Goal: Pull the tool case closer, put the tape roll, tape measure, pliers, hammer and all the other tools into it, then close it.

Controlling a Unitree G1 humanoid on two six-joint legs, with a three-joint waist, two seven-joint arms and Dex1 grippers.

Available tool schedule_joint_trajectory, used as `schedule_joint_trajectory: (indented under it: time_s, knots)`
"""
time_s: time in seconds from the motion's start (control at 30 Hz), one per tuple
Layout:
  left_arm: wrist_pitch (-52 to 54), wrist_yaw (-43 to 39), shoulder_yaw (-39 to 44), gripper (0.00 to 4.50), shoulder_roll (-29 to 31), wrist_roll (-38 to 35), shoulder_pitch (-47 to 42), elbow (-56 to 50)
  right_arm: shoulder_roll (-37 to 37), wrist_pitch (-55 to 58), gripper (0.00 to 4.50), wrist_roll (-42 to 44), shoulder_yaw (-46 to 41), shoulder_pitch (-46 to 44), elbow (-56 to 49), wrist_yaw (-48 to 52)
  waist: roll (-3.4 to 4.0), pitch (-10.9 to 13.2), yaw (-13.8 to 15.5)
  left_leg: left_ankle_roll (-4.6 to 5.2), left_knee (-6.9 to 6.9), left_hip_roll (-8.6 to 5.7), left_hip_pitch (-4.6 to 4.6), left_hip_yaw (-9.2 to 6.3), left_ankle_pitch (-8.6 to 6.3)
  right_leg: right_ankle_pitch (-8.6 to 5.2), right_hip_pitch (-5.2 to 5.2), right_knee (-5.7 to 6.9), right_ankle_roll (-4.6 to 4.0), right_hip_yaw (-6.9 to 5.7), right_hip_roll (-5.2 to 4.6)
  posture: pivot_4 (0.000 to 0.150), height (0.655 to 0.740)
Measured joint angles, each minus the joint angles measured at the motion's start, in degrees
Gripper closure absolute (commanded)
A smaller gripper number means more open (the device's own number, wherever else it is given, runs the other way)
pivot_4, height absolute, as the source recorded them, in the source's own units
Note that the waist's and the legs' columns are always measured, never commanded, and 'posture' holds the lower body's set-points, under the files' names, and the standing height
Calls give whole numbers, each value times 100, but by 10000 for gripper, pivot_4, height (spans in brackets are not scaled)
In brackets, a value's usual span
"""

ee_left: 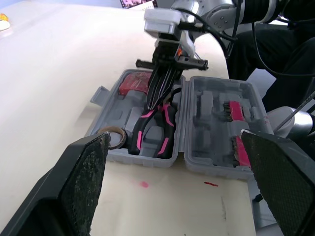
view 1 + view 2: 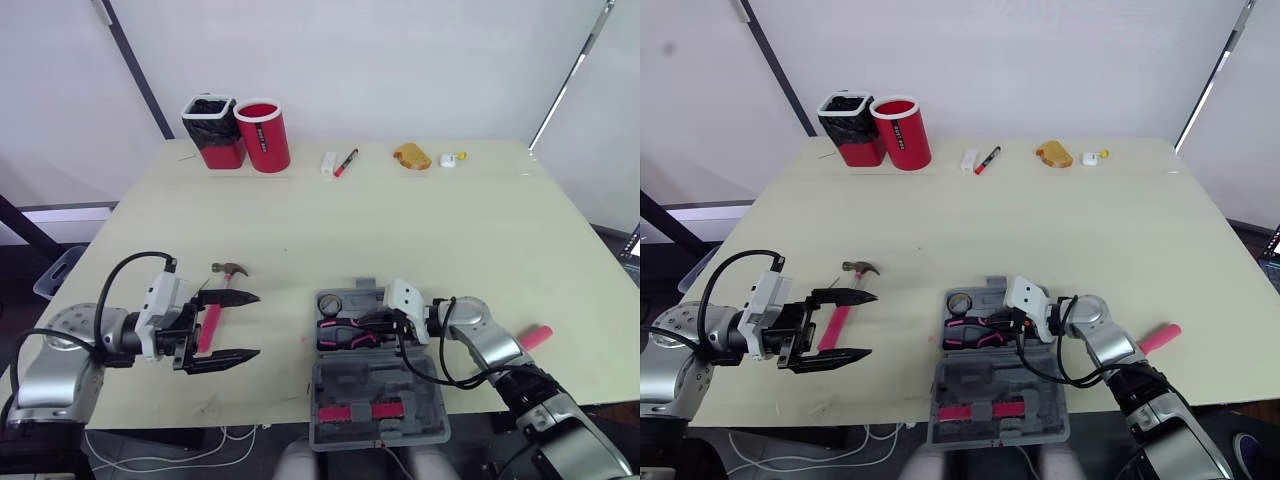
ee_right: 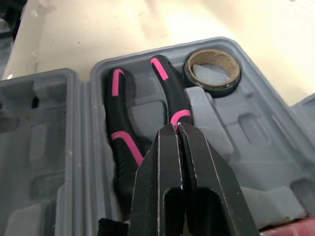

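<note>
Head view: The gray tool case [image 2: 432, 405] lay open at the near edge of the table [image 2: 400, 230]. The pliers [image 2: 345, 336] and the tape roll [image 2: 330, 303] already sat in its rear half. The right claw [image 2: 366, 322] reached into that half over the pliers. To the left of the case, the left claw [image 2: 256, 325] stood released and empty, its black fingers spread above the hammer [image 2: 211, 320] on the tabletop. A pink-handled tool [image 2: 537, 336] lay on the table beyond the right arm.

Left wrist view: Between the spread fingers [image 1: 86, 177], the case [image 1: 142, 158] showed side-on, with the right claw [image 1: 151, 103] pointing down at the pliers [image 1: 152, 130] beside the tape roll [image 1: 112, 138].

Right wrist view: The right claw [image 3: 176, 129] was clenched, fingers pressed together and grasping nothing, its tip just over a pliers [image 3: 170, 93] handle; the tape roll [image 3: 212, 69] sat in the neighboring pocket.
</note>
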Motion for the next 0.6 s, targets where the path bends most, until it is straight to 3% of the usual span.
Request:
schedule_joint_trajectory:
  time_s: [0.3,0.5,0.6]
  knots:
    - [-1,0,-110,0,-16,20,-3,0,8,-407,44353,-275,185,-151,474,14,-8,-11,1,0,-1,1,53,-1,0,-5,50,0,-7,0,-1,1500,7400]
    - [-20,0,-122,0,-26,90,7,-4,5,-1033,44353,-805,592,-341,857,-309,-4,-82,-13,1,-7,8,128,6,0,-14,102,1,-22,4,3,1500,7400]
    - [-33,0,-130,0,-80,95,120,-39,10,-1106,44353,-934,686,-356,1010,-480,-11,-118,1,-2,-10,16,216,-5,-1,-25,174,-1,-13,11,-11,1500,7400]
